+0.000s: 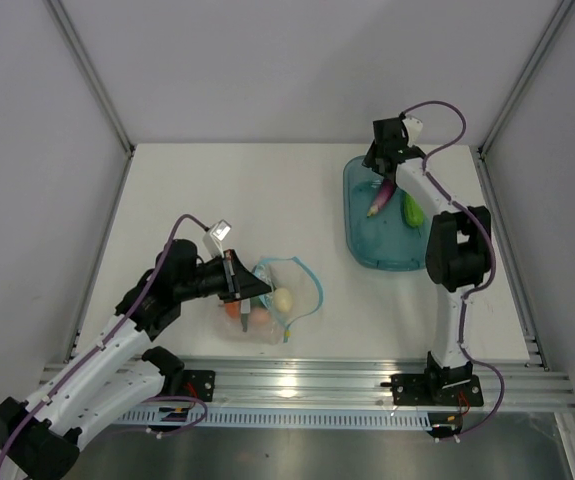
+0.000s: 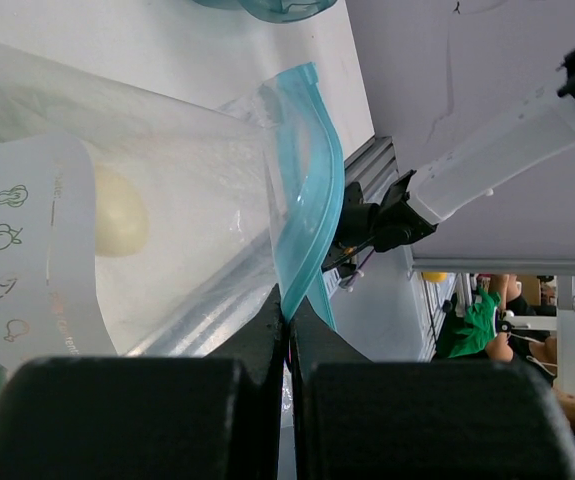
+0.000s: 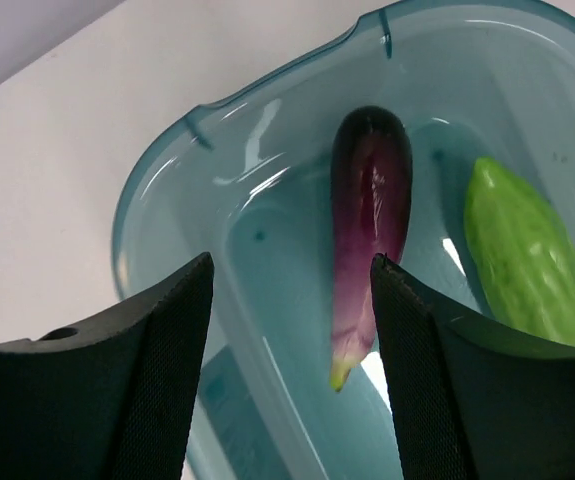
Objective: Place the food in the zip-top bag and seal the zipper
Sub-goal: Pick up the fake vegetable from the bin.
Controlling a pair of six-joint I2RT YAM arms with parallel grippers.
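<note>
The clear zip-top bag (image 1: pixel 267 310) lies near the table's front, with orange, green and pale round food inside. Its light blue zipper (image 1: pixel 307 290) curves open around the mouth. My left gripper (image 1: pixel 239 290) is shut on the zipper strip (image 2: pixel 307 200); the pale round piece (image 2: pixel 117 215) shows through the plastic. My right gripper (image 1: pixel 385 165) is open above the far end of the blue tray (image 1: pixel 362 240). In the right wrist view the purple eggplant (image 3: pixel 367 210) lies between my open fingers (image 3: pixel 167 330), with a green piece (image 3: pixel 527 255) beside it. Both also show in the top view, eggplant (image 1: pixel 382 197) and green piece (image 1: pixel 413 209).
Grey walls enclose the table on the left, back and right. An aluminium rail (image 1: pixel 307 385) runs along the front edge by the arm bases. The tray sits close to the right arm's column (image 1: pixel 457 250).
</note>
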